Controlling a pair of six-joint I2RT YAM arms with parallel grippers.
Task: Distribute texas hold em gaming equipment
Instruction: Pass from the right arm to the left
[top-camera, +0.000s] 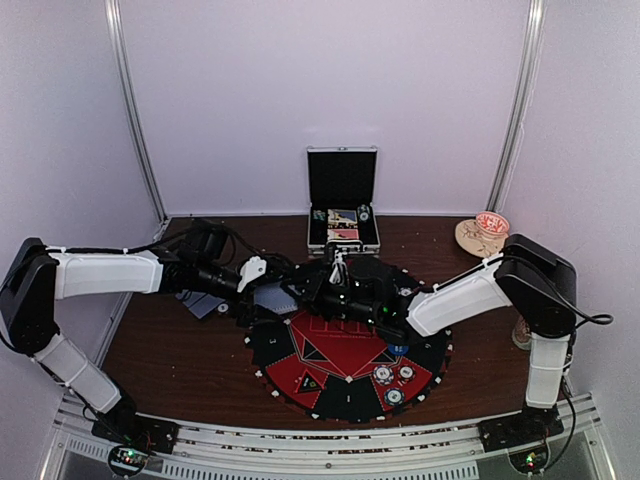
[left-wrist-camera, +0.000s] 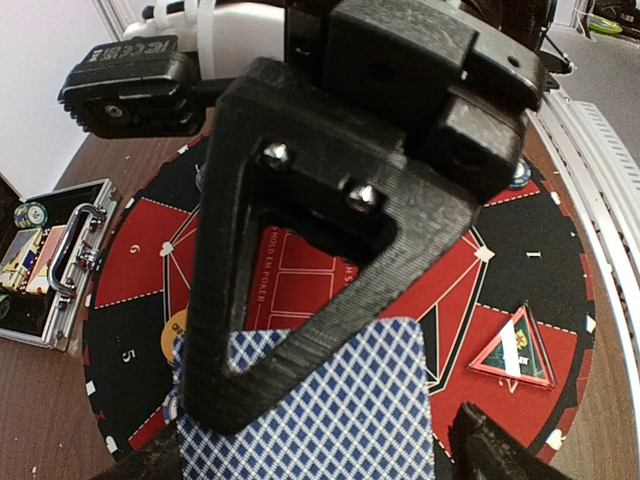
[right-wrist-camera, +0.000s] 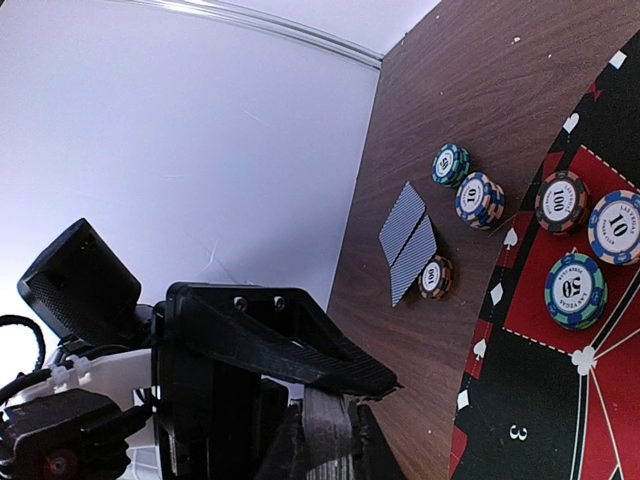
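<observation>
The blue-backed cards, pinched tight in your right hand, could spill onto the poker mat if right lets go before left has bitten. They sit between the wide-spread fingers of your left hand, above the mat.

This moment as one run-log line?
right fingers: shut on blue-checked card stack | left fingers: open, flanking it | striped poker chips: some on red-black round mat
</observation>
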